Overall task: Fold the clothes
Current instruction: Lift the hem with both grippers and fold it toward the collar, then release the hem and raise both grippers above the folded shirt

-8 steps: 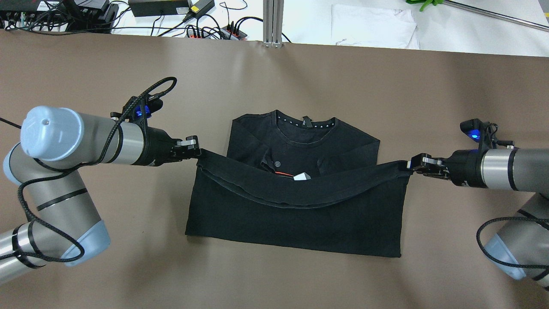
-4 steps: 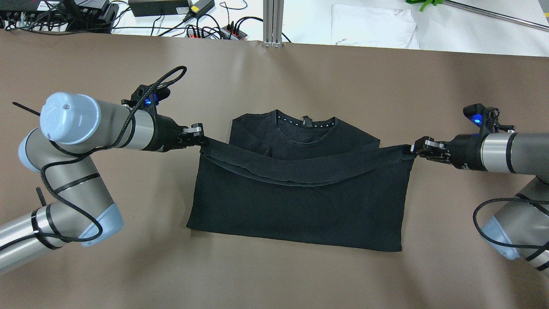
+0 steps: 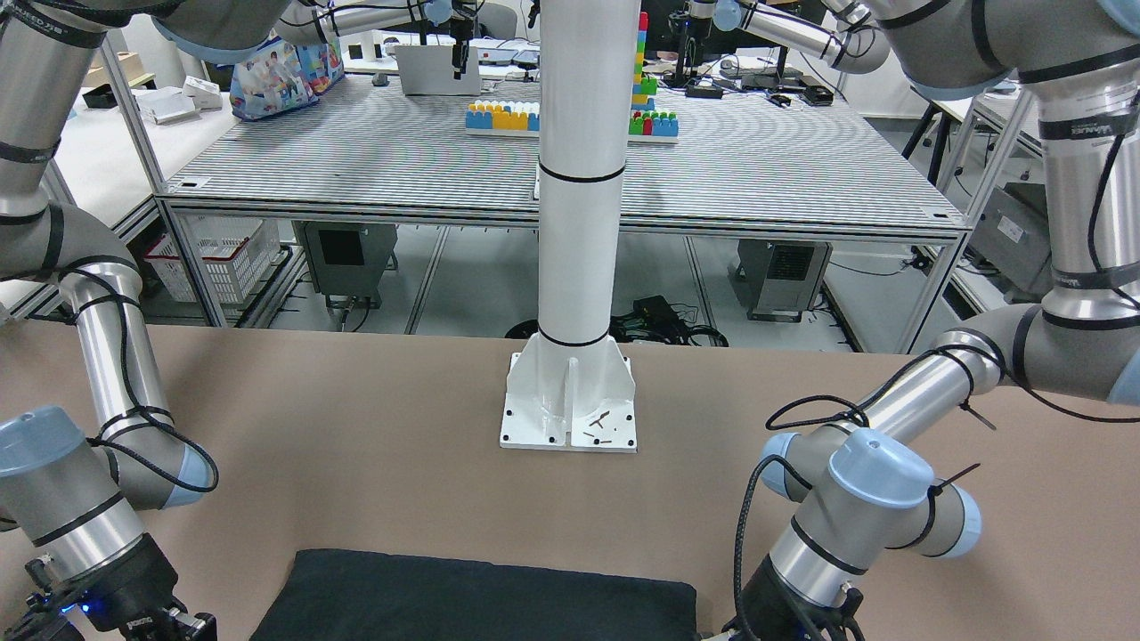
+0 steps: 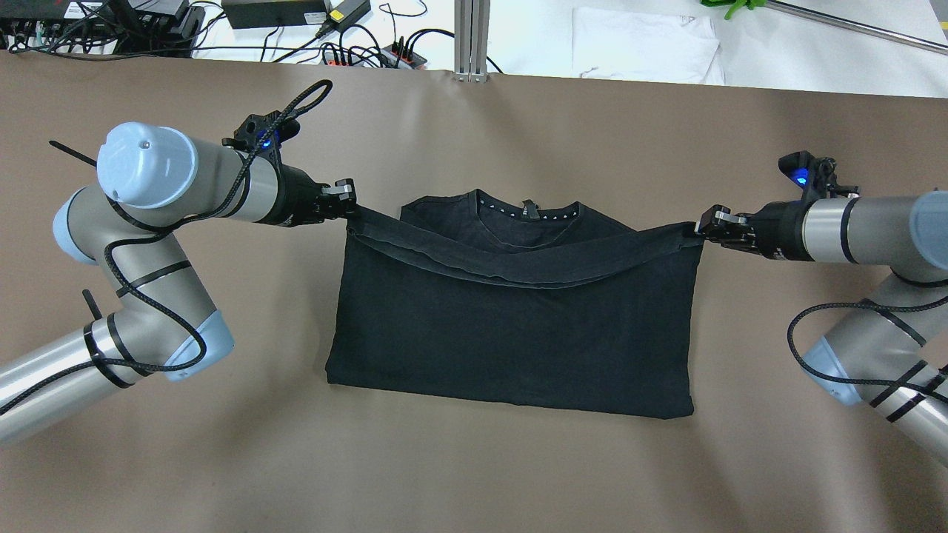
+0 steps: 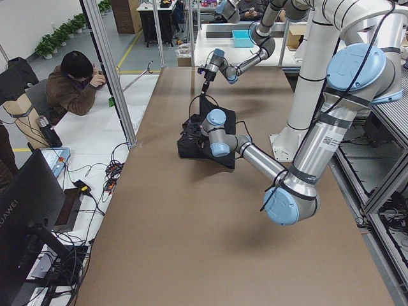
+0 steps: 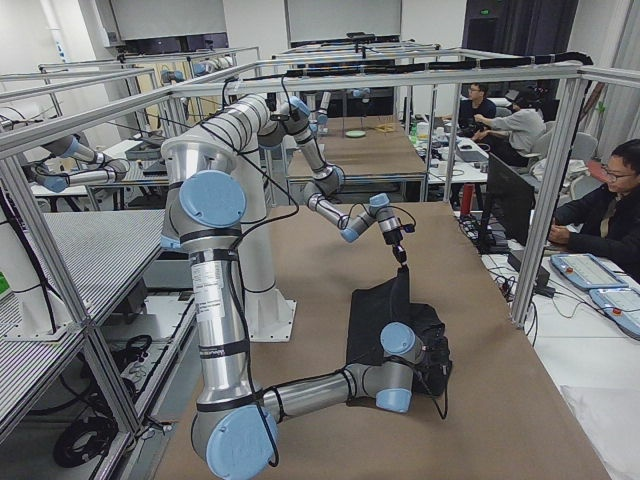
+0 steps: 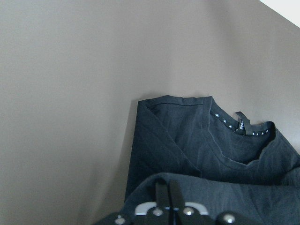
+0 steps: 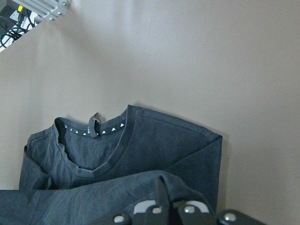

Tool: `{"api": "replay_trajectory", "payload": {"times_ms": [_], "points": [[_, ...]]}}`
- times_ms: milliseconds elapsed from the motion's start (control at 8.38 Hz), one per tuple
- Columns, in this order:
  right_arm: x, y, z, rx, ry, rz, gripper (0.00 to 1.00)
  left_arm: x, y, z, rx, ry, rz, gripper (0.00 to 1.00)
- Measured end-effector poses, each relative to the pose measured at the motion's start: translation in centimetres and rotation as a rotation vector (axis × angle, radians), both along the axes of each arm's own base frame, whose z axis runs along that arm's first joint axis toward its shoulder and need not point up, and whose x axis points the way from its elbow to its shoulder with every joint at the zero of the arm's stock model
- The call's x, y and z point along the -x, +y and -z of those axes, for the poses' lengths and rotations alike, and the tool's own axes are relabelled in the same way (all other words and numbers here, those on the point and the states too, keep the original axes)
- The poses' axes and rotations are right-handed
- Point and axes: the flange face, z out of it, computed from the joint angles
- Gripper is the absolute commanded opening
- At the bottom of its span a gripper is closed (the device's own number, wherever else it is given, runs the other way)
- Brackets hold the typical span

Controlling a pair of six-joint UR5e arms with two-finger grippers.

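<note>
The clothes are one black T-shirt (image 4: 511, 333) lying flat on the brown table, its collar (image 4: 527, 211) at the far side. My left gripper (image 4: 351, 208) is shut on one corner of the hem. My right gripper (image 4: 700, 228) is shut on the other corner. Between them the raised hem sags in a band just short of the collar. In the left wrist view the shut fingers (image 7: 164, 197) pinch dark fabric, with the collar (image 7: 239, 126) beyond. The right wrist view shows the same pinch (image 8: 161, 194) and collar (image 8: 93, 126).
The white pillar's base plate (image 3: 570, 401) stands on the table on the robot's side of the shirt. Cables and power strips (image 4: 355, 52), an aluminium post (image 4: 471, 37) and a white cloth (image 4: 644, 48) lie past the far edge. People sit beside the table (image 5: 73, 83) (image 6: 610, 215).
Both grippers have carried the hem away from the robot toward the collar. The folded layer now covers the sleeves and the small tag seen earlier.
</note>
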Motion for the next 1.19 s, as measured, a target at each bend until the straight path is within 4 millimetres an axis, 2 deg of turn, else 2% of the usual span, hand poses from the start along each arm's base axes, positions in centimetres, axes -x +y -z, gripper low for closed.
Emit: {"api": "replay_trajectory", "payload": {"times_ms": [478,716,1194], "points": [[-0.7,-1.6,-2.4,0.035,0.033,-0.045,0.00,-0.9,-2.3,-3.1,0.009,-0.072,0.009,0.00],[-1.2,-2.3,-3.3,0.041,0.048,-0.057,0.00,-0.6,-3.1,-3.6,0.004,-0.091,0.020,0.00],[-0.5,-3.6,-0.8,0.033,0.033,-0.053,0.00,-0.5,-4.1,0.1,-0.012,-0.055,0.036,0.00]]}}
